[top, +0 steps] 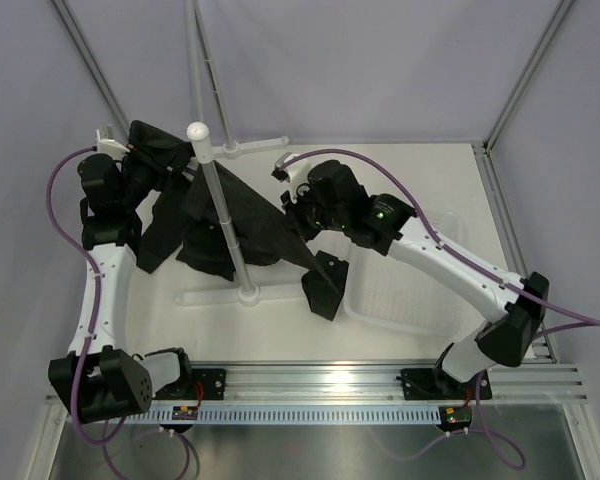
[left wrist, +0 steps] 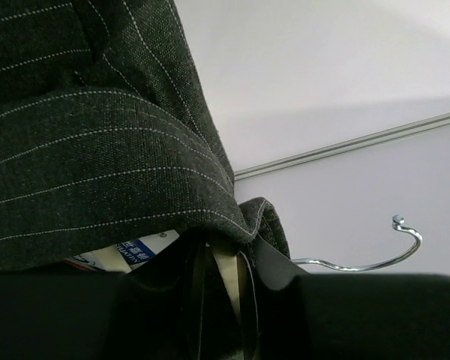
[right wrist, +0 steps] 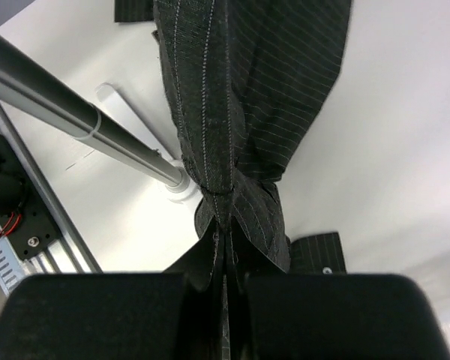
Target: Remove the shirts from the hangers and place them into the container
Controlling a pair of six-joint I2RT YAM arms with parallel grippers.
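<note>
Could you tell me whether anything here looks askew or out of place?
The shirt hangs askew: strung between the left gripper and right gripper, it drapes across the rack pole, one end trailing on the table by the container.

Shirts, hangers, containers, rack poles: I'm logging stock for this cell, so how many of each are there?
Black shirt: 1
Cream hanger: 1
Clear container: 1
Grey rack poles: 2
Total: 5

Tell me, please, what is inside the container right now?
Nothing shows inside the container; the shirt hangs beside it, clamped in the right gripper. The right arm hides part of its far side.
</note>
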